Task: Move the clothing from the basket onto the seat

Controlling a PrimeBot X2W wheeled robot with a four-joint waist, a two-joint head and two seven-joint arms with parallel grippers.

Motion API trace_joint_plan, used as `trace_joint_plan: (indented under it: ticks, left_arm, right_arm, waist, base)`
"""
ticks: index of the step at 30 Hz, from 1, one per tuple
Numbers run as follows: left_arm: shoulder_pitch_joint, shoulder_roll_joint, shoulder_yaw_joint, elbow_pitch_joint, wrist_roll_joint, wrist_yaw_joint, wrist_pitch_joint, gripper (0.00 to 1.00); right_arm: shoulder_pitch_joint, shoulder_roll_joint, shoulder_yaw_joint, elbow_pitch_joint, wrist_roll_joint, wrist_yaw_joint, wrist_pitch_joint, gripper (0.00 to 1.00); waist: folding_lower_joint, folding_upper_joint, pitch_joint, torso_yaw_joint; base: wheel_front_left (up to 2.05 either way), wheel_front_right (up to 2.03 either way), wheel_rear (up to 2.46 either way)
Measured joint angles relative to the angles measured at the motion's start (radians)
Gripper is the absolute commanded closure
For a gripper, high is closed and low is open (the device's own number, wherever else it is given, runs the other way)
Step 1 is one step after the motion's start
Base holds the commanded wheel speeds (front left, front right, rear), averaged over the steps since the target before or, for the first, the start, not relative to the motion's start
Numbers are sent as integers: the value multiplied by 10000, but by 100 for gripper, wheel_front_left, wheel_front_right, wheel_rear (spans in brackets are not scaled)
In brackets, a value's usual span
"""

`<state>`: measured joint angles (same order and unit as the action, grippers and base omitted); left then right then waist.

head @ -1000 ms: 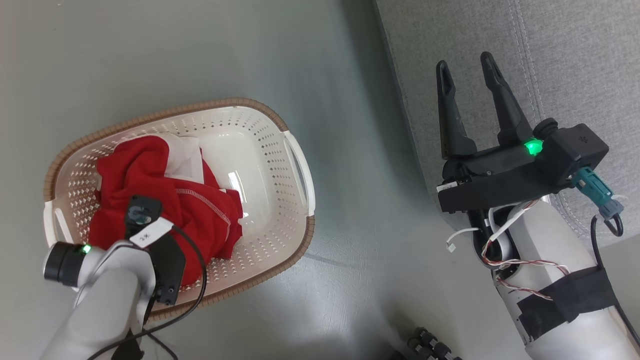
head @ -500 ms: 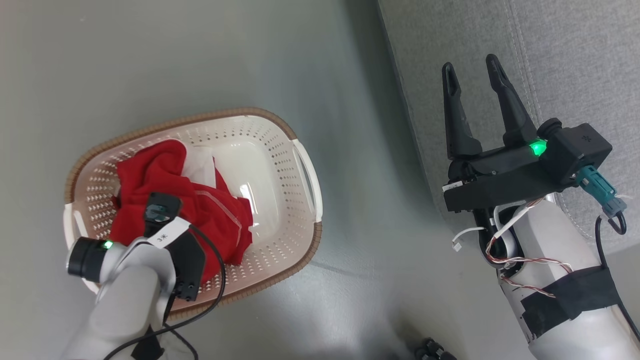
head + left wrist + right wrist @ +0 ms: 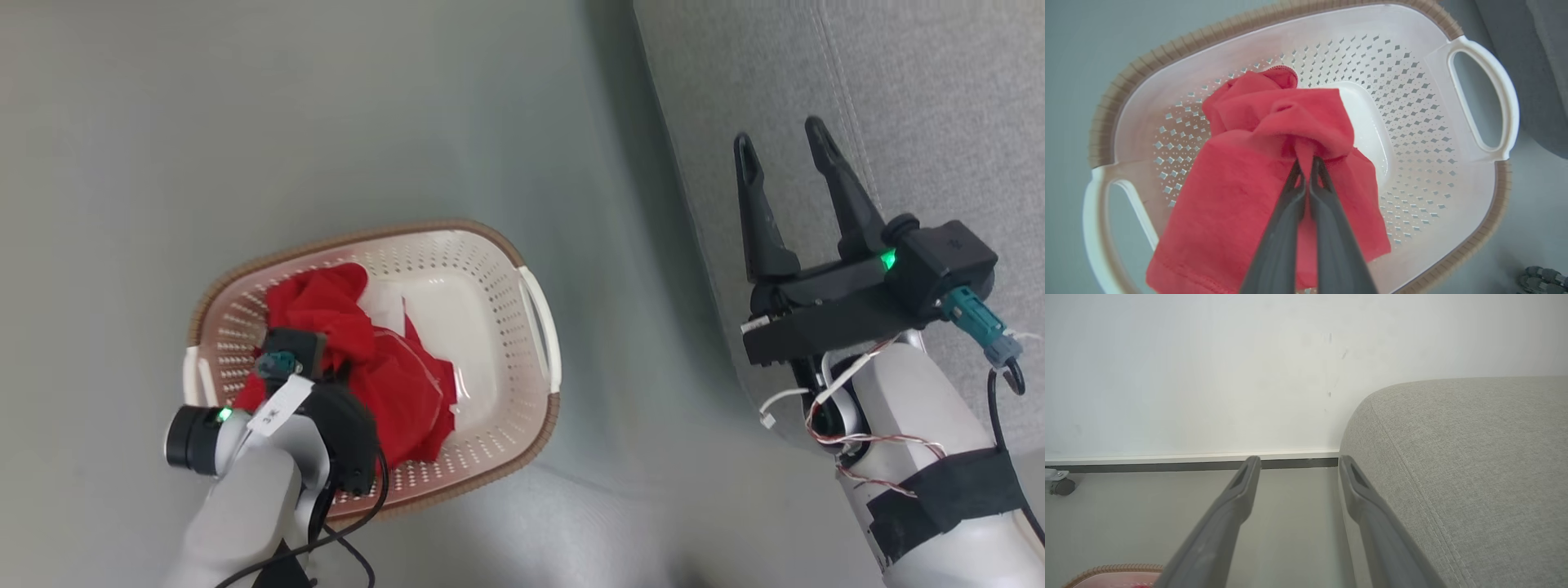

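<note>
left end effector [image 3: 1306, 163]: fingers pressed together, clamped on a bunched fold of the clothing [image 3: 1241, 196]. pointed down into the basket [image 3: 1412, 61]. in head view the pale left forearm [image 3: 245, 506] and dark wrist block covered the fingers.
right end effector [image 3: 780, 139]: fingers apart, nothing between them. hung over the front edge of the seat [image 3: 898, 82], tips pointing up the head view.
clothing: red, crumpled, inside the basket on its left half in head view. fabric gathered up to a peak at the pinch point, the rest draped down toward the near rim. red stitched hem visible at lower left of left wrist view. a bit of white fabric [image 3: 384, 306] showed just beside the red near the basket middle.
basket: cream, perforated walls, brown rim, on the floor [image 3: 245, 122]. right half of its bottom bare. one side handle [image 3: 543, 327] faced the seat. basket and seat apart, a strip of floor between.
seat: grey upholstery with seams, at the right of head view. rounded corner visible in right wrist view.
background: white wall [image 3: 1208, 355] with a dark baseboard [image 3: 1167, 465] in right wrist view, small caster [image 3: 1061, 486] at the left edge there.
</note>
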<state>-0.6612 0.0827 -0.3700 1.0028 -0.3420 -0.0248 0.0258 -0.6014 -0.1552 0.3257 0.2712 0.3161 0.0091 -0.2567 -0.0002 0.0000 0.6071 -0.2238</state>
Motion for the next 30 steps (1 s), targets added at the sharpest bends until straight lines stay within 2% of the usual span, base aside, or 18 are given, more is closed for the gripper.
trace_joint_plan:
  ticks: [18,30]
  left_arm:
    - [785,-276,305,-63,-782,-462,-1547,100]
    - [1026,-272,663,-945,-1057,-652,-2479,100]
  right_arm:
    - [1006,-384,-61,619,-33,188,0,0]
    - [1554,-364,8,826,-10,295,0,0]
  waist:
    - [-1,-1,-1845,1073]
    - [0,-1,-3130,1571]
  base:
    - [0,0,0]
    - [0,0,0]
